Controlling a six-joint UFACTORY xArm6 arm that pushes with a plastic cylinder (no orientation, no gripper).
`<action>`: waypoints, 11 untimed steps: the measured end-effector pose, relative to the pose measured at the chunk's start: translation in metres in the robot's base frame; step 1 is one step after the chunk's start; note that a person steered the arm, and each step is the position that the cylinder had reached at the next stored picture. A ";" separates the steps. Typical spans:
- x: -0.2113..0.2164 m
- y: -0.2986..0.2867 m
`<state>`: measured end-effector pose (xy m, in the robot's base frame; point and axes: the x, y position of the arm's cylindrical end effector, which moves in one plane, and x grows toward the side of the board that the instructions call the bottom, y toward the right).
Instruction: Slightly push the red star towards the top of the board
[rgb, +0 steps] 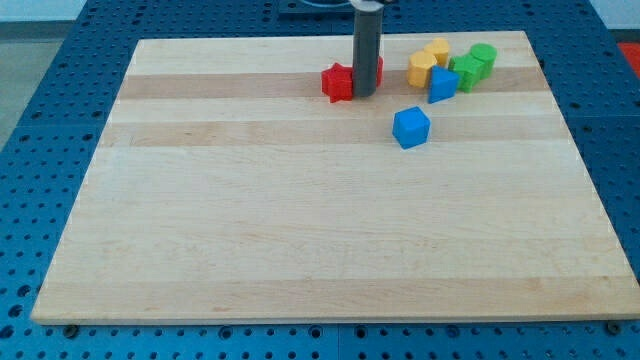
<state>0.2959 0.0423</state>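
The arm's straight dark rod comes down from the view's top edge, standing upright, and its tip rests on the tabletop near the far edge. The arm carries no claw, only this rod, so there is nothing to stand apart or together. The tip sits just at the right side of a red block, apparently touching it; whether this is the red star cannot be made out for sure, and a second bit of red shows just right of the rod. Further to the view's right lie two yellow blocks, a blue block and two green blocks clustered together, with a blue cube-like block lower down, apart. The tabletop is pale wood, lying on a blue perforated base.
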 end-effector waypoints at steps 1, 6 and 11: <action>-0.001 0.000; 0.067 -0.047; 0.042 -0.059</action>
